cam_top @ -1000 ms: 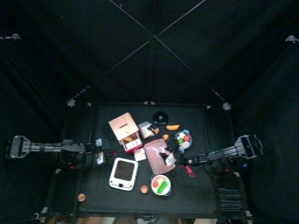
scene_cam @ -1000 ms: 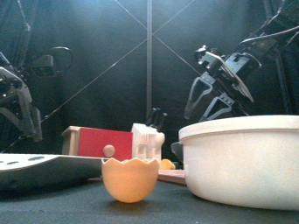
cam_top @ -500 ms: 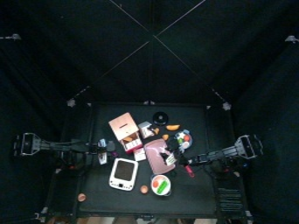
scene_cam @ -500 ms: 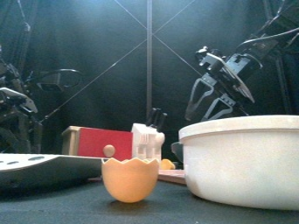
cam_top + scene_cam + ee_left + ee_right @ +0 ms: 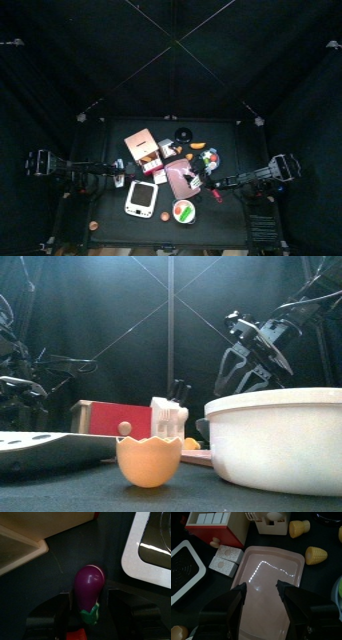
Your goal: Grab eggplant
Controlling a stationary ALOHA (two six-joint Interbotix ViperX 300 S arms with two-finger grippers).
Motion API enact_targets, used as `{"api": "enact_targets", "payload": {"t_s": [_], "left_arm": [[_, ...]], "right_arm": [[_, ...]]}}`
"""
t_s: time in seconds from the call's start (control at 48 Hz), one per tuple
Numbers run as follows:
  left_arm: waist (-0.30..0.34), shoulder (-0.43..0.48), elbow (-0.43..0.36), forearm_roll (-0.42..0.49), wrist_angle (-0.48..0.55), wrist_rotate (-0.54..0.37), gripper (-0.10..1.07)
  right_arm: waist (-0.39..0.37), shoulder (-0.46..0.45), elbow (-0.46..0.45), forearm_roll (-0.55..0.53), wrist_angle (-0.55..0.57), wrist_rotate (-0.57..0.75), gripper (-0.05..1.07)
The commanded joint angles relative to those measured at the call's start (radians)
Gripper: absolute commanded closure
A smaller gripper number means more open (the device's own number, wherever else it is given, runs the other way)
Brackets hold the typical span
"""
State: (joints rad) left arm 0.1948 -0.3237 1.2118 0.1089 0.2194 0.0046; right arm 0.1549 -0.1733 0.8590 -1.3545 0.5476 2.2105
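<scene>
- The left gripper hangs low over the table with its 2 jaws spread wide, 1 on each side of the eggplant. Neither jaw touches it yet, and nothing is held.
- The eggplant is purple with a green stem cap. It lies flat on the black table, stem end toward the gripper, between a pale box corner and the rim of a white toy stove.
- The right gripper hovers above a pink tray, jaws apart and empty. It appears to be resting.
- In the top view the left arm reaches in from the left side of the table.
- To grip well, my judgement is that the left gripper should move slightly forward so the jaws flank the thick middle, not the narrow stem end.
- It should then close gently and evenly, since the smooth rounded skin could slip sideways toward the white toy stove.
</scene>
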Motion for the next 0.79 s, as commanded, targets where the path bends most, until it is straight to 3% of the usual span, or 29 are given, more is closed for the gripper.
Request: {"api": "enact_targets", "payload": {"t_s": [0.0,0.229,0.438,0.771], "left_arm": [[0.005,0.003,-0.021,0.003,-0.003,-0.003,0.2],[0.006,-0.011,-0.028,0.002,0.02,-0.003,0.39],[0.005,-0.054,-0.061,0.0,0.094,-0.006,0.4],[-0.005,-0.147,-0.075,-0.012,0.107,-0.009,0.4]], "right_arm": [[-0.002,-0.012,-0.006,-0.002,0.005,0.0,0.16],[-0.002,-0.012,-0.003,-0.002,0.005,0.0,0.16],[-0.002,-0.012,-0.003,0.0,0.005,0.0,0.16],[-0.002,-0.012,-0.002,0.0,0.005,0.0,0.16]]}}
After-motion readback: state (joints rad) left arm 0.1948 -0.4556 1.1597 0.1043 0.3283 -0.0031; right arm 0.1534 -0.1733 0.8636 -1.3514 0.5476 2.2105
